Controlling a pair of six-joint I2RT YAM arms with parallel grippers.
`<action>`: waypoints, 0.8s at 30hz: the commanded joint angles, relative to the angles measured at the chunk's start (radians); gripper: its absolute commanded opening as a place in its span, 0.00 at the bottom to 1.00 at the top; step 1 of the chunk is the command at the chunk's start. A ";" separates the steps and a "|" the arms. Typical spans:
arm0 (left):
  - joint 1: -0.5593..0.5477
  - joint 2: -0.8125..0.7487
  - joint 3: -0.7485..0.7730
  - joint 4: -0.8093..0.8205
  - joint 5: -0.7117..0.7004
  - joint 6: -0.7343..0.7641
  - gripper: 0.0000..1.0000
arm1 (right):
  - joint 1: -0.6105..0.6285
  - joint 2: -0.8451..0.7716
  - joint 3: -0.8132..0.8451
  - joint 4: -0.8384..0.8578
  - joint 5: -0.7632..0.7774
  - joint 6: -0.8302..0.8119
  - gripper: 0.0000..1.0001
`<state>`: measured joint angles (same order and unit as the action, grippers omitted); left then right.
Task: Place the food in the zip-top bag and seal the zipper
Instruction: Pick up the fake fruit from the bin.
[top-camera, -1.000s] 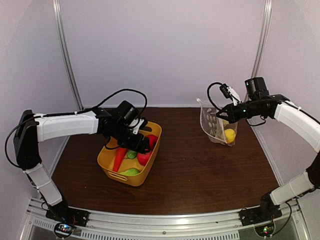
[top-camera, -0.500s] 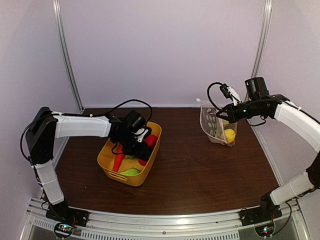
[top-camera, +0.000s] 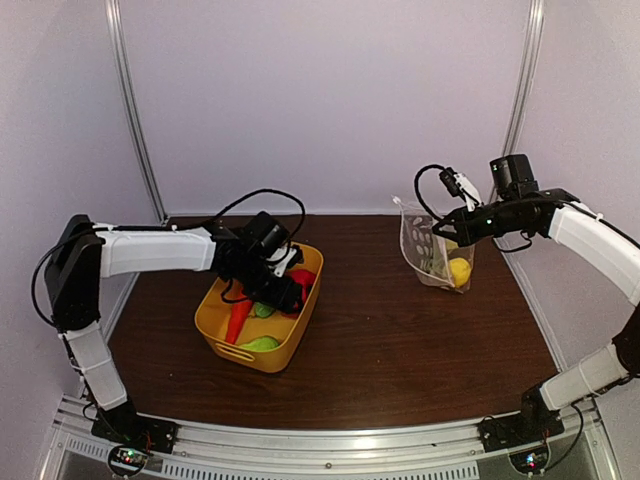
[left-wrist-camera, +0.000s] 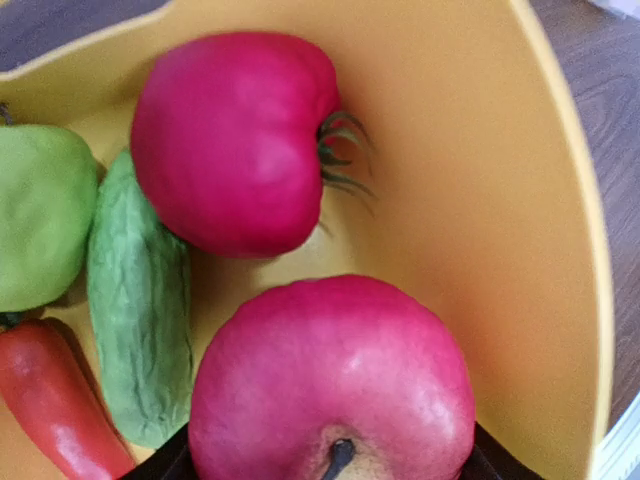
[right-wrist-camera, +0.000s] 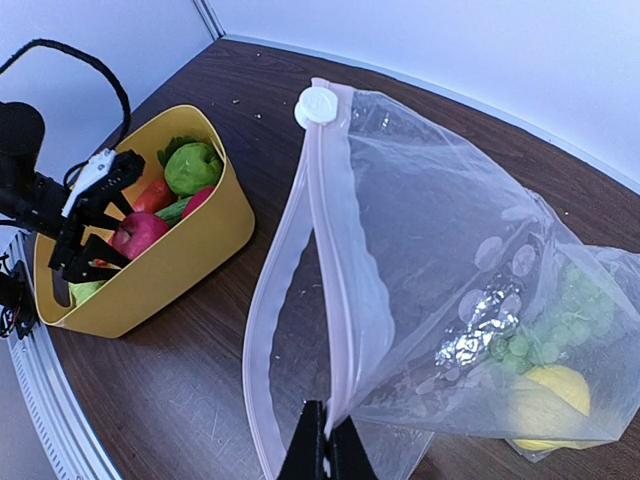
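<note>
One apple (left-wrist-camera: 330, 380), probably light, hard and slippery, sits between the spread jaws of the left gripper (top-camera: 288, 292), best squeezed across its middle; the right gripper (right-wrist-camera: 325, 445) pinches the floppy bag (right-wrist-camera: 450, 260) by its zipper (right-wrist-camera: 325, 250)

the table (top-camera: 400, 340) is dark wood grain with a dull sheen. the yellow tub (left-wrist-camera: 480, 200) is smooth plastic, softly glossy. the red apple (left-wrist-camera: 330, 380) has a smooth, shiny plastic skin; the cucumber (left-wrist-camera: 140, 320) looks matt and wrinkled. the zip-top bag (right-wrist-camera: 450, 230) is clear, glossy, creased film, its zipper strip (right-wrist-camera: 325, 250) pale, matt plastic.
</note>
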<state>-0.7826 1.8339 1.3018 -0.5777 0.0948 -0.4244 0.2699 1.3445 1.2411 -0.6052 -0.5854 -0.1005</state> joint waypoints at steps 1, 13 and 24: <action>-0.001 -0.155 0.000 0.006 -0.048 0.024 0.64 | 0.003 -0.014 0.010 -0.007 0.004 0.007 0.00; -0.014 -0.364 0.041 0.082 -0.061 0.093 0.63 | 0.007 0.058 0.122 -0.102 0.019 -0.031 0.00; -0.071 -0.386 0.110 0.278 0.040 0.112 0.61 | 0.059 0.108 0.195 -0.135 0.037 -0.034 0.00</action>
<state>-0.8295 1.4528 1.3773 -0.4076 0.0841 -0.3340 0.3138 1.4422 1.3975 -0.7128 -0.5701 -0.1207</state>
